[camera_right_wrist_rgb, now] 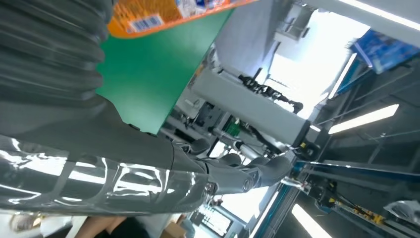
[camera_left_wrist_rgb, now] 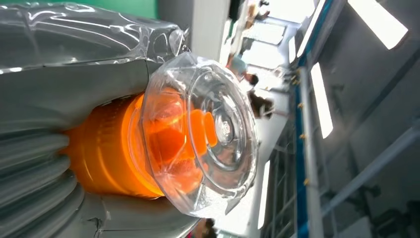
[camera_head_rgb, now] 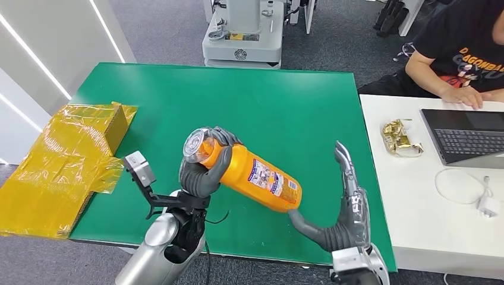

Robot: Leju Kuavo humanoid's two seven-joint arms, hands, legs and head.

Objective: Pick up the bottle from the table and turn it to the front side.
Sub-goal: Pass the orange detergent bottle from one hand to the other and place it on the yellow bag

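An orange bottle (camera_head_rgb: 255, 175) with a clear cap and a printed label is held lying on its side above the green table (camera_head_rgb: 273, 101). My left hand (camera_head_rgb: 205, 169) grips it around the neck, just below the cap. The left wrist view looks straight at the clear cap (camera_left_wrist_rgb: 208, 134) with the orange neck (camera_left_wrist_rgb: 104, 153) behind it. My right hand (camera_head_rgb: 342, 208) is at the bottle's base, its thumb touching the bottom end and its fingers stretched upward, apart from the bottle. The bottle's labelled base (camera_right_wrist_rgb: 158, 17) shows in the right wrist view.
A cardboard box wrapped in yellow film (camera_head_rgb: 65, 163) lies at the table's left edge. To the right stands a white desk (camera_head_rgb: 416, 202) with a laptop (camera_head_rgb: 466, 136), a charger cable and a gold wrapper (camera_head_rgb: 401, 138); a person (camera_head_rgb: 457, 53) sits there. A grey machine (camera_head_rgb: 243, 35) stands behind the table.
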